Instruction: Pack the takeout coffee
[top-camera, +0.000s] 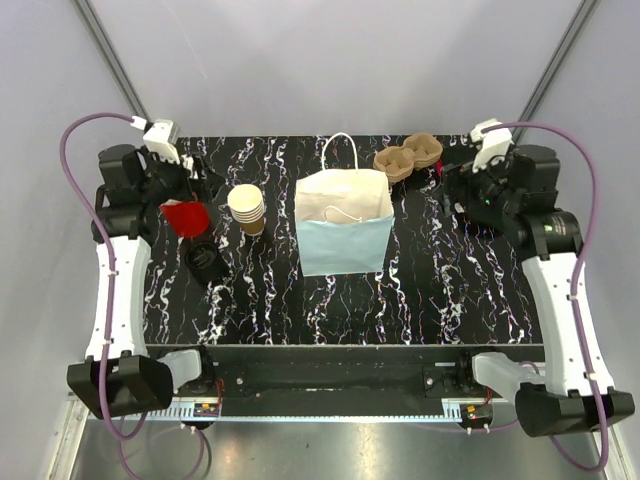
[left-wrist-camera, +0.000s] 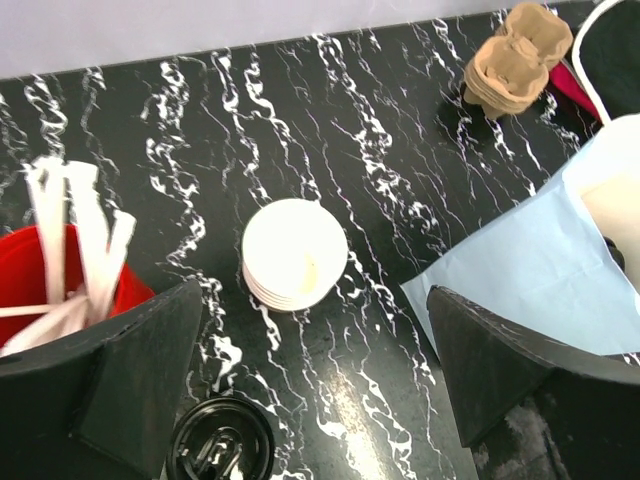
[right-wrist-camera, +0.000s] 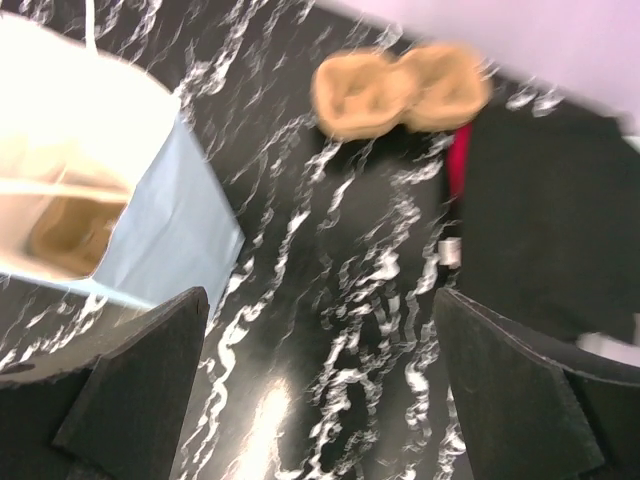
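One each: bag (top-camera: 343, 225); cup stack (top-camera: 247, 207); red tub (top-camera: 185, 217); black lid (top-camera: 205, 259); carrier stack (top-camera: 408, 158)

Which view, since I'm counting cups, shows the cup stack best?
Left wrist: the cup stack sits centred and sharp, seen from above with its rims layered. Top external shows it small, tan sides visible. Right wrist misses it.

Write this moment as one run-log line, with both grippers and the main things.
left gripper: open, empty, facing stack of tan paper cups | right gripper: open, empty | light blue paper bag: upright, open
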